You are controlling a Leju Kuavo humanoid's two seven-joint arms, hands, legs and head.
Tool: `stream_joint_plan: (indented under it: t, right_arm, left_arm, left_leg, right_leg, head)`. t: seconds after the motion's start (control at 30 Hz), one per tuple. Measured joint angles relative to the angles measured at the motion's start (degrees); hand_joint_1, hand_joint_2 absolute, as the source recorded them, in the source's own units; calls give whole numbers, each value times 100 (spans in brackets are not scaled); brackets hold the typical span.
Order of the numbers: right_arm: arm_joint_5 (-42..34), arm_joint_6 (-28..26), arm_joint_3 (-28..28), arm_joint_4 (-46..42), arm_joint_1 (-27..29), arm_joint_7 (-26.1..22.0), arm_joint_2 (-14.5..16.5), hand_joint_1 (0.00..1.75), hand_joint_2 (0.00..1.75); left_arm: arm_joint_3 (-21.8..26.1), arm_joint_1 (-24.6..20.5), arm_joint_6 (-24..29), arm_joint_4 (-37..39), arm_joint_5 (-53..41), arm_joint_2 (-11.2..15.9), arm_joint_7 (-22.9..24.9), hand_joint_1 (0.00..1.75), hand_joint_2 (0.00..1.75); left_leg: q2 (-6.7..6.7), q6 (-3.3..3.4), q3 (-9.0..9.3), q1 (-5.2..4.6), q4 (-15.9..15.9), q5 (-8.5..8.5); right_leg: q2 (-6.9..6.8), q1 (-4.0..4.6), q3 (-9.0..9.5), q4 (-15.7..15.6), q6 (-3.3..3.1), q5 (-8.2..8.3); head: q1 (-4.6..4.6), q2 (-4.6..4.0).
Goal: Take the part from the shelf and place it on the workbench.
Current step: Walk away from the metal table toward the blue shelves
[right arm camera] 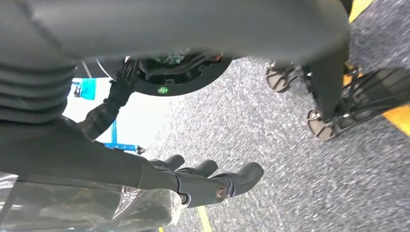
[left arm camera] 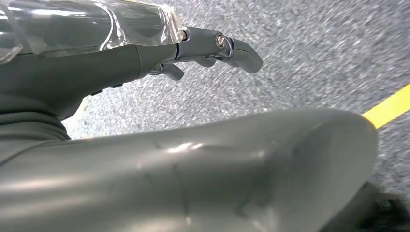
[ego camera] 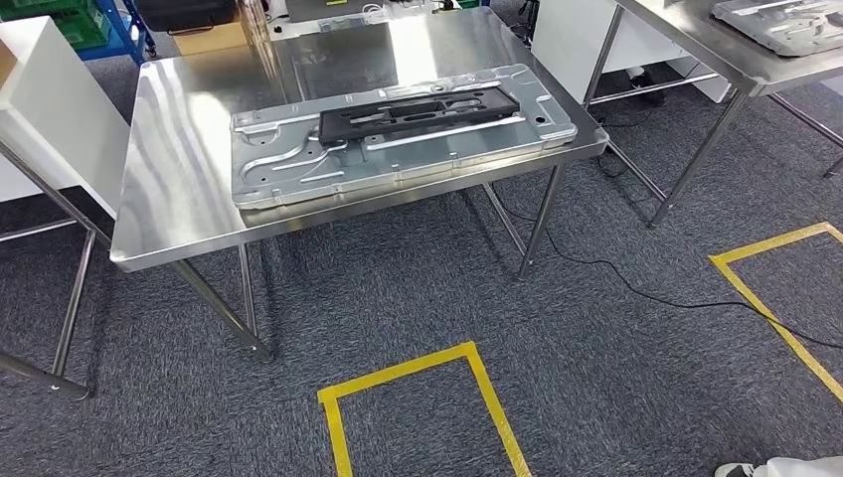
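Observation:
A long black part (ego camera: 418, 111) lies flat on a silver stamped metal panel (ego camera: 298, 171), which rests on the steel workbench (ego camera: 169, 189) ahead of me in the head view. In the left wrist view my left hand (left arm camera: 159, 53) hangs over the grey carpet, its fingers (left arm camera: 237, 48) stretched out and holding nothing. The right wrist view shows my right hand (right arm camera: 193, 181) hanging over the carpet as well, with its fingers (right arm camera: 241, 176) apart and empty. Both hands are well away from the bench.
A second steel table (ego camera: 696, 40) at the right carries another metal panel (ego camera: 785, 22). A white cabinet (ego camera: 50, 119) stands left of the bench. Yellow tape squares (ego camera: 418, 373) mark the carpet, and a black cable (ego camera: 636, 288) runs across it. A light shoe (ego camera: 785, 467) shows at the lower right.

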Motion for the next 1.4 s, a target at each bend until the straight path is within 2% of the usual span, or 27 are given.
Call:
stream_joint_plan:
  t: [0.03, 0.1, 0.17, 0.23, 0.3, 0.4, 0.47, 0.5, 0.53, 0.57, 0.6, 0.67, 0.73, 0.8, 0.83, 0.87, 0.93, 0.97, 1.0, 1.03, 1.1, 1.13, 1.2, 1.23, 1.3, 1.33, 1.4]
  right_arm:
    - [11, -7, 20, 5, -1, 1, 1, 0, 0]
    - [22, -17, 46, 9, -1, 0, 1, 0, 0]
    - [27, -22, 64, 17, -2, -2, 1, 0, 0]
    - [45, -27, 91, 37, 6, -2, -1, 0, 0]
    - [61, -32, 110, 52, 13, -4, -2, 0, 0]
    - [63, -34, 115, 56, 11, -5, -2, 0, 0]
    - [64, -33, 142, 58, 11, -7, -2, 0, 0]
    - [70, -28, 162, 60, 11, -22, -2, 0, 0]
    - [80, -24, 183, 61, 9, -38, -2, 0, 0]
    - [91, -20, 197, 61, 5, -55, -2, 0, 0]
    - [103, -15, 207, 61, -3, -71, -2, 0, 0]
    - [106, -14, 222, 61, -23, -81, -5, 0, 0]
    - [87, -14, 240, 61, -32, -88, -8, 0, 0]
    - [69, -14, 261, 72, -29, -88, -9, 0, 0]
    - [66, -14, 273, 77, -27, -88, -11, 0, 0]
    - [65, -14, 284, 82, -27, -88, -13, 0, 0]
    - [65, -14, 298, 83, -27, -87, -18, 0, 0]
    - [65, -14, 303, 84, -27, -86, -19, 0, 0]
    - [66, -14, 310, 84, -27, -86, -19, 0, 0]
    - [67, -14, 320, 85, -25, -93, -19, 0, 0]
    - [68, -18, 337, 84, -26, -124, -19, 0, 0]
    - [69, -22, 341, 84, -27, -148, -19, 0, 0]
    - [72, -30, 349, 84, -29, -188, -19, 0, 0]
    - [66, -34, 354, 85, -29, -198, -20, 0, 0]
    - [33, -51, 363, 85, -26, -201, -26, 0, 0]
    - [13, -64, 366, 87, -20, -200, -29, 0, 0]
    - [-24, -84, 367, 94, -5, -198, -32, 0, 0]
  left_arm:
    - [-1, -7, -1, 0, -1, 2, 1, 0, 0]
    - [0, -31, -5, 0, -9, 3, 2, 0, 0]
    - [0, -41, -15, 0, -20, 3, 6, 0, 0]
    - [1, -27, -23, 0, -29, 3, 16, 0, 0]
    - [2, -21, -25, 0, -34, 4, 25, 0, 0]
    - [2, -26, -25, 0, -34, 5, 26, 0, 0]
    - [1, -29, -32, 0, -40, 4, 26, 0, 0]
    - [1, -29, -38, 0, -44, 4, 28, 0, 0]
    - [0, -30, -44, 0, -48, 4, 30, 0, 0]
    - [-1, -31, -48, 0, -50, 4, 32, 0, 0]
    - [-1, -32, -49, 0, -50, 3, 34, 0, 0]
    - [-1, -34, -50, 0, -53, -1, 33, 0, 0]
    - [0, -33, -54, 0, -55, -2, 32, 0, 0]
    - [0, -23, -59, 0, -54, 2, 32, 0, 0]
    - [-1, -16, -62, 0, -55, 3, 32, 0, 0]
    - [-2, -10, -66, 0, -55, 5, 31, 0, 0]
    - [-4, -7, -75, 1, -56, 5, 30, 0, 0]
    - [-5, -8, -80, 1, -56, 5, 30, 0, 0]
    - [-5, -9, -85, 1, -56, 5, 30, 0, 0]
    - [-6, -9, -91, 1, -54, 5, 30, 0, 0]
    - [-7, -15, -100, 0, -47, 5, 31, 0, 0]
    - [-7, -23, -103, 0, -42, 5, 31, 0, 0]
    - [-7, -48, -107, 0, -34, 5, 30, 0, 0]
    - [-7, -52, -109, 0, -33, 4, 31, 0, 0]
    - [-7, -32, -113, 0, -25, 1, 32, 0, 0]
    - [-7, -20, -114, 0, -22, 0, 32, 0, 0]
    - [-7, -15, -114, 0, -19, -3, 32, 0, 0]
  left_leg:
    - [0, -13, 285, 18, -386, 146]
    - [-16, 4, 844, 12, -1264, 160]
    - [-35, 68, 1031, -24, -1662, 46]
    - [-27, 169, 939, -31, -1660, 106]
    - [-10, 270, 847, -23, -1659, 194]
    - [-5, 311, 805, -21, -1659, 233]
    - [-3, 334, 702, -36, -1656, 324]
    - [3, 342, 580, -56, -1646, 421]
    - [7, 346, 446, -78, -1633, 527]
    - [11, 338, 334, -99, -1619, 619]
    - [14, 324, 241, -119, -1606, 702]
    - [20, 276, 170, -140, -1600, 815]
    - [35, 218, 130, -140, -1612, 928]
    - [28, 157, 69, -112, -1535, 860]
    - [20, 125, 4, -97, -1365, 658]
    - [12, 91, -89, -76, -1067, 348]
    - [10, 34, -284, -51, -248, -259]
    - [10, 14, -322, -41, 103, -368]
    - [10, 2, -292, -36, 299, -299]
    - [10, -2, -183, -31, 318, -105]
    - [11, 13, 312, -28, -221, 248]
    - [9, 32, 690, -35, -746, 249]
    - [7, 95, 1258, -53, -1650, 17]
    - [5, 128, 1364, -65, -1865, -59]
    - [18, 211, 1314, -54, -1884, -42]
    - [31, 260, 1282, -49, -1883, -2]
    - [61, 330, 1199, -54, -1882, 86]
  right_leg:
    - [2, -5, -85, 42, 25, 39]
    - [5, 1, -224, 124, 90, 111]
    - [3, 10, -297, 157, 159, 197]
    - [9, -6, -349, 181, 229, 223]
    - [17, -24, -425, 315, 275, 31]
    - [19, -30, -477, 453, 286, -169]
    - [29, -34, -640, 1076, 302, -620]
    - [34, -36, -641, 1434, 302, -761]
    - [41, -35, -547, 1658, 293, -830]
    - [44, -28, -281, 1504, 267, -709]
    - [49, -14, 107, 1078, 229, -572]
    - [53, 28, 689, 190, 160, -590]
    - [55, 61, 815, -117, 112, -620]
    - [29, 46, 714, -105, 50, -514]
    - [13, 35, 651, -104, 12, -447]
    - [-2, 26, 573, -104, -20, -375]
    - [-7, 38, 393, -98, -52, -235]
    - [-8, 42, 288, -95, -51, -162]
    - [-8, 44, 184, -91, -45, -90]
    - [-8, 45, 77, -83, -33, -21]
    - [-6, 46, -110, -50, 5, 105]
    - [-5, 55, -180, -14, 27, 149]
    - [-6, 76, -274, 59, 78, 230]
    - [-8, 84, -302, 85, 105, 266]
    - [0, 69, -357, 138, 163, 280]
    - [9, 58, -420, 281, 194, 167]
    - [24, 34, -679, 960, 252, -289]
  head:
    - [0, 0]
    - [2, 1]
    - [7, 1]
    - [7, 1]
    - [7, 0]
    - [9, 0]
    - [10, 0]
    - [10, 0]
    - [11, 0]
    - [11, 1]
    - [11, 1]
    - [6, 2]
    - [2, 1]
    - [2, 1]
    - [0, 1]
    - [-2, 1]
    - [-7, 0]
    - [-8, 0]
    - [-9, 0]
    - [-9, 0]
    - [-9, 1]
    - [-9, 1]
    - [-5, 1]
    - [-4, 1]
    - [-1, 1]
    - [3, 0]
    - [11, 1]
